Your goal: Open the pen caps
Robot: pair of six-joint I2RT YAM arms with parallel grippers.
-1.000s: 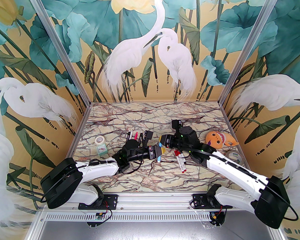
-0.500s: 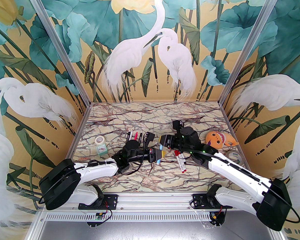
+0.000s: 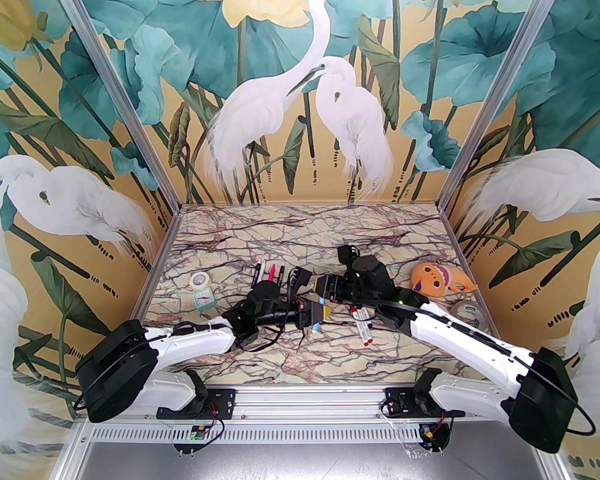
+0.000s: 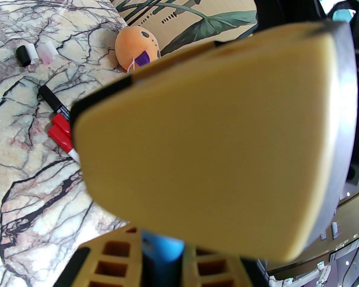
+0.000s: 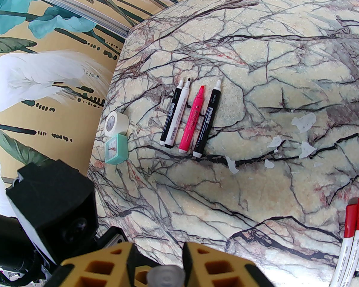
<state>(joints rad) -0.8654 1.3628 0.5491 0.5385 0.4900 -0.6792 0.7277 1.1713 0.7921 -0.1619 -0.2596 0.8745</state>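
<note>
Pen caps point(image 4: 23, 55) are off four pens point(image 5: 194, 115) toward the bench's point(image 3: 305, 228) left edge, capped pens point(image 5: 351, 220) lie rightward, left jaws clamp a blue pen point(image 4: 163, 250) mid-bench, and I cannot tell whether the right jaws around its end grip.

No text can be read for certain. The two black pens point(image 5: 208, 120) carry bold white characters along their barrels, too blurred to make out. The pink pen point(image 5: 193, 120) bears a line of fine dark print, illegible. The red-capped pens point(image 5: 355, 244) and the capped black pen point(image 4: 57, 105) show tiny print, unreadable. The clock point(image 5: 115, 151) has a dial, its numerals too small to tell.
</note>
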